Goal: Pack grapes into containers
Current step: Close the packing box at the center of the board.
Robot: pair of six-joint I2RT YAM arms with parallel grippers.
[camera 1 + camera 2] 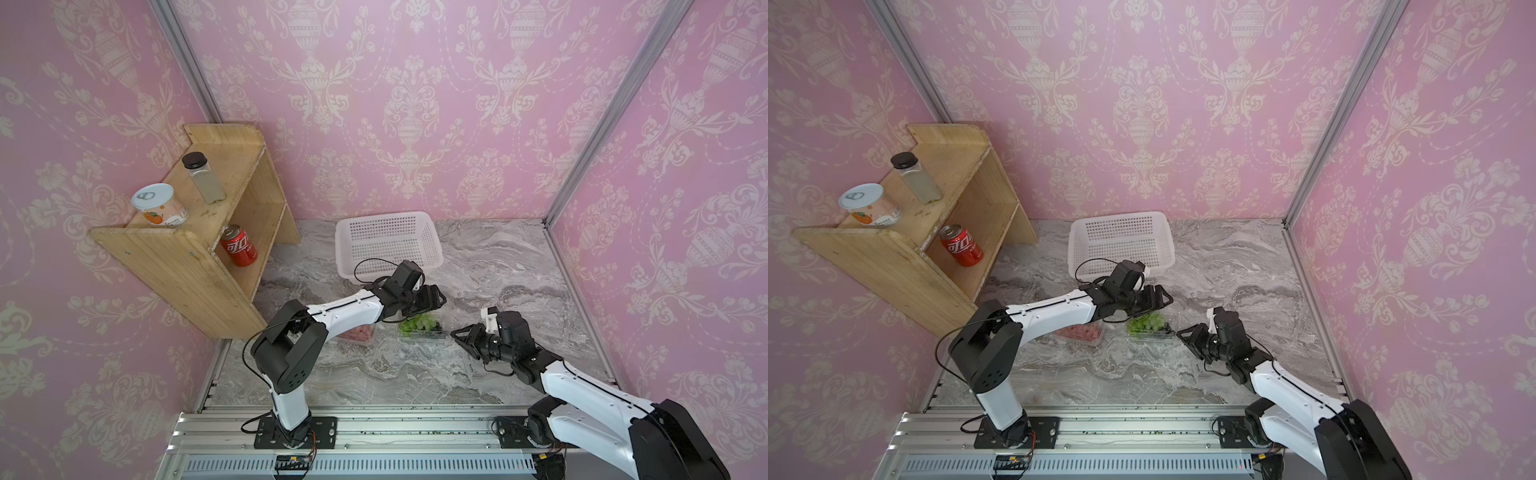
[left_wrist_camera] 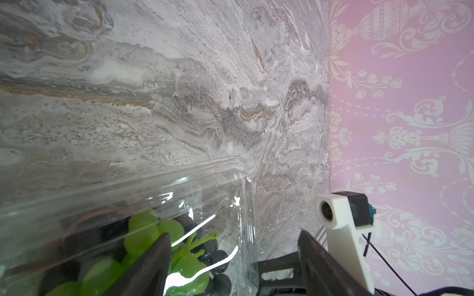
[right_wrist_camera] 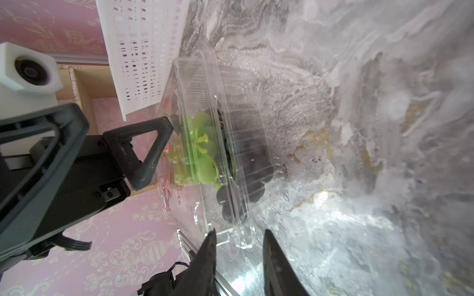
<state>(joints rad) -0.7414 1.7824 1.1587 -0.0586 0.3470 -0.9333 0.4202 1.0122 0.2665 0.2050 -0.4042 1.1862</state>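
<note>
The right gripper's (image 3: 239, 246) fingers stand a narrow gap apart with the near corner of the clear container (image 3: 200, 84) between their tips; contact is unclear. Both wrist views show the dark bunch (image 3: 246, 159) beside the green bunch (image 3: 202, 143) inside. The left gripper (image 1: 438, 300), spread, hangs at the container's 12 o'clock. In both top views the red bunch (image 1: 359, 331) lies in the second container (image 1: 365, 338) at 9 o'clock. The red can (image 1: 239, 248), at 10 o'clock, bears white Chinese Coca-Cola script.
</note>
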